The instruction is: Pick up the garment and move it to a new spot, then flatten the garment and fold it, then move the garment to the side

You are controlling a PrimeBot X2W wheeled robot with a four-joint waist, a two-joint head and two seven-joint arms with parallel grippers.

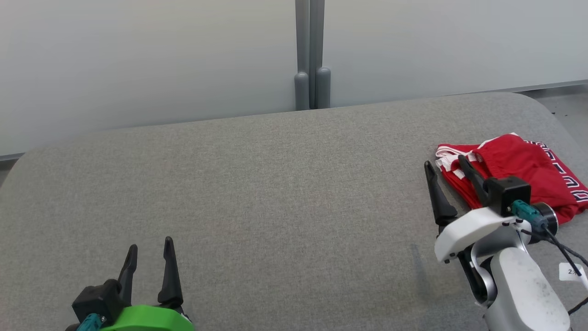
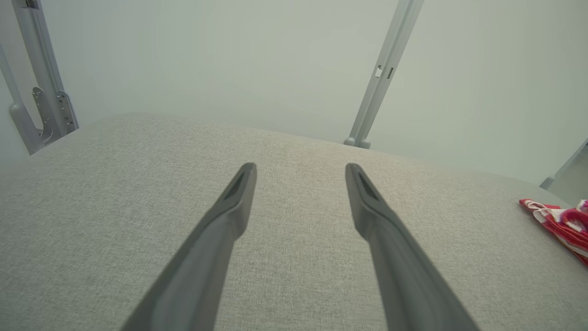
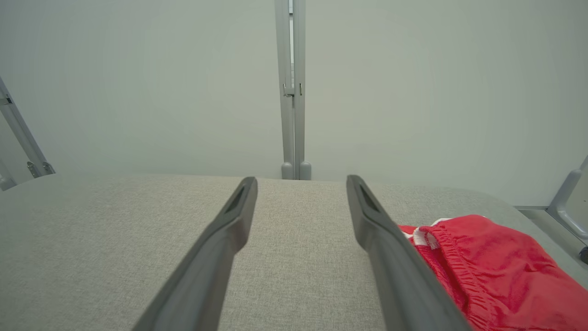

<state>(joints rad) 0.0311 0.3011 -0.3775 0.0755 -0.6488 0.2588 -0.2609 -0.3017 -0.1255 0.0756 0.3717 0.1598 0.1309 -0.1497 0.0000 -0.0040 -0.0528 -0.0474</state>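
The garment [image 1: 519, 170] is red with white trim and lettering, lying folded near the right end of the grey padded table [image 1: 275, 193]. It also shows in the right wrist view [image 3: 496, 271] and at the far right of the left wrist view [image 2: 562, 223]. My right gripper [image 1: 444, 163] stands open just left of the garment's near edge, one finger over its white-trimmed edge, nothing held. My left gripper [image 1: 150, 250] is open at the table's lower left, far from the garment, with bare fabric between its fingers [image 2: 239, 202].
A pale wall with a grey upright post [image 1: 308, 55] runs behind the table. The table's rounded right end [image 1: 546, 110] lies close beyond the garment. A small white label [image 1: 572, 271] hangs off the right arm's cable.
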